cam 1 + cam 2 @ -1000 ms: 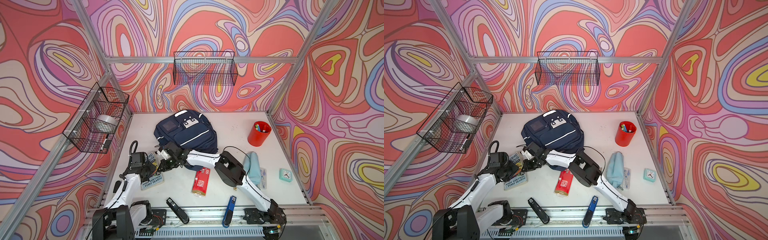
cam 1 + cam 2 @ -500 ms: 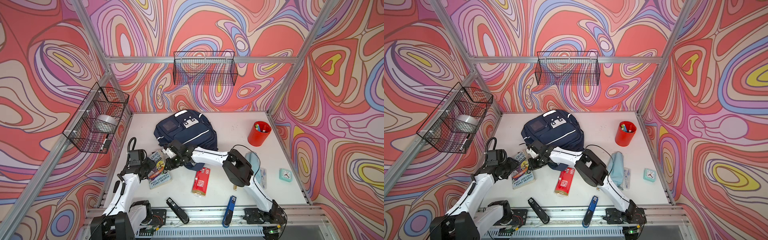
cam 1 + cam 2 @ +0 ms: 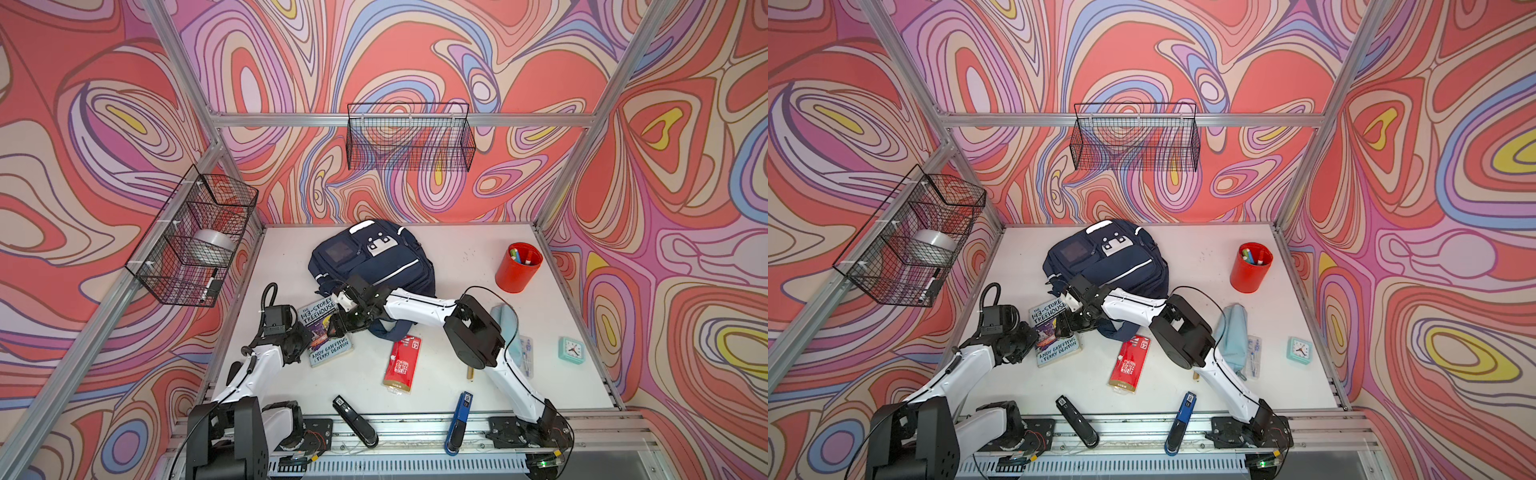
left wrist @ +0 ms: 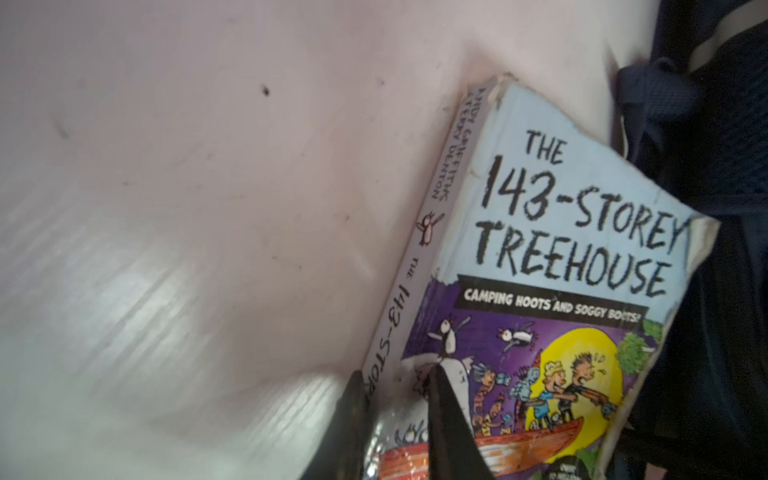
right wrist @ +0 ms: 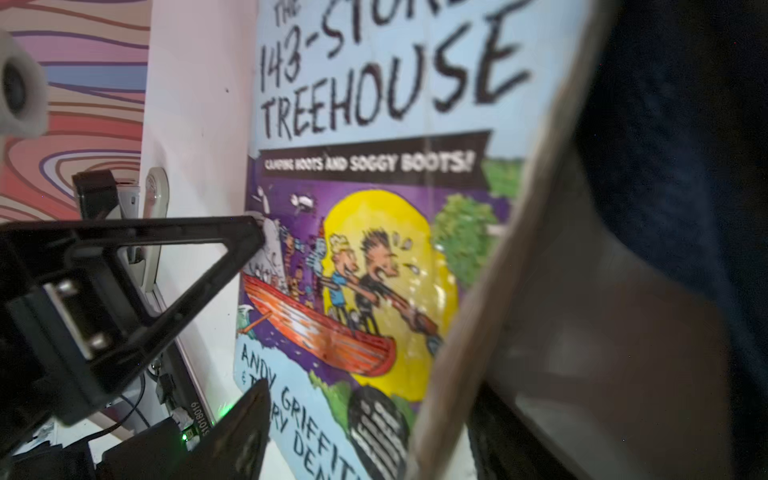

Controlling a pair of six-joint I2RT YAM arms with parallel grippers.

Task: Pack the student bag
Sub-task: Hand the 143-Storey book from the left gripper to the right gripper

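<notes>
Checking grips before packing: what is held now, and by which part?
The left gripper pinches the book at its spine edge; the right gripper holds nothing.

The left gripper (image 4: 395, 374) pinches the book (image 4: 561, 232) at its spine, one finger on the cover; white table (image 4: 166, 208) beneath, bag (image 4: 715, 166) just beside.

Bare table (image 3: 457, 257) stood open between the student bag (image 3: 386, 266) and the red cup (image 3: 517, 270). Nearer, the book (image 3: 328, 336), red packet (image 3: 402, 365), black stapler (image 3: 355, 422) and blue stapler (image 3: 457, 419) cluttered the surface; the right arm (image 3: 415, 309) barred the middle.
</notes>
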